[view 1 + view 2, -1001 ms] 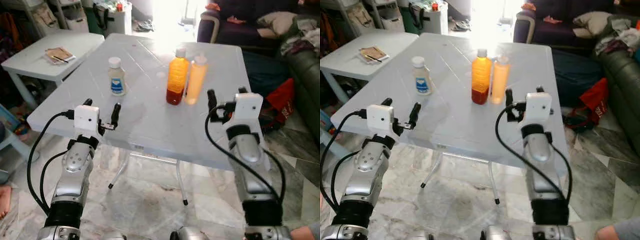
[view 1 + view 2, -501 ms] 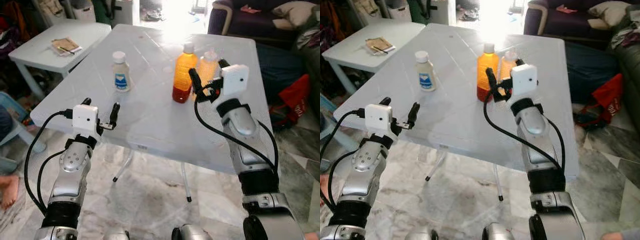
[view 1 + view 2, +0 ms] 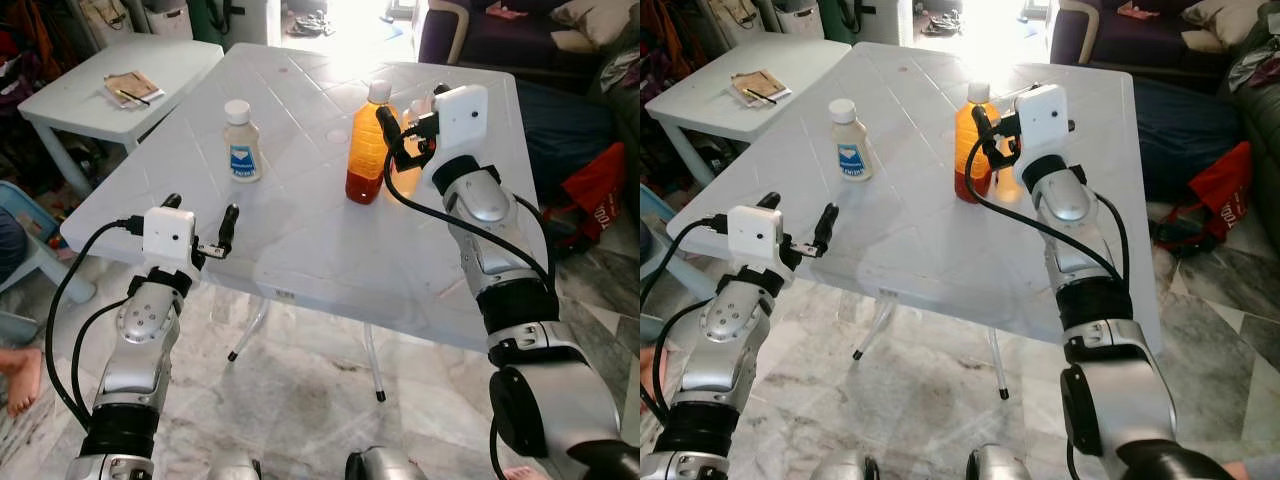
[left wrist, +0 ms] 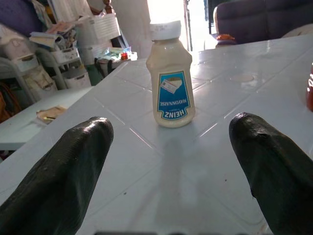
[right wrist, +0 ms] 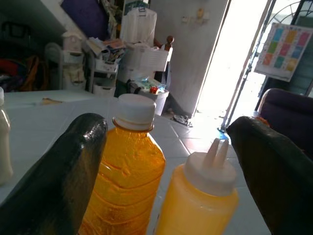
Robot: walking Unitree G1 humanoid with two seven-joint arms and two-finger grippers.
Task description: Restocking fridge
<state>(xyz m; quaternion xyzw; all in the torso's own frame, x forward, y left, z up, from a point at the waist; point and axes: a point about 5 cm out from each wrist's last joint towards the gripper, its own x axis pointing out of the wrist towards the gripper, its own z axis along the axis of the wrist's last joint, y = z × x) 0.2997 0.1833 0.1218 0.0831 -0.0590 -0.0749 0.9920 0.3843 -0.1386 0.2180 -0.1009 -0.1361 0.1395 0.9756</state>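
On the white plastic table (image 3: 300,240), the right end effector (image 5: 171,161) hovers spread before a ribbed orange bottle (image 5: 124,181) and smooth nozzle-topped squeeze bottle (image 5: 198,200). The left end effector (image 4: 171,161), also spread, faces a creamy mayonnaise bottle (image 4: 168,81); its wrist view makes the blue label legible.

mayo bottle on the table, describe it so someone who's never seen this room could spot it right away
On the big white table before the robot stand three bottles. Two orange ones, the orange bottle and the squeeze bottle, stand together by the right gripper. The mayonnaise bottle stands alone toward the robot's left, ahead of the left gripper: short, creamy white, white cap, blue Heinz label.
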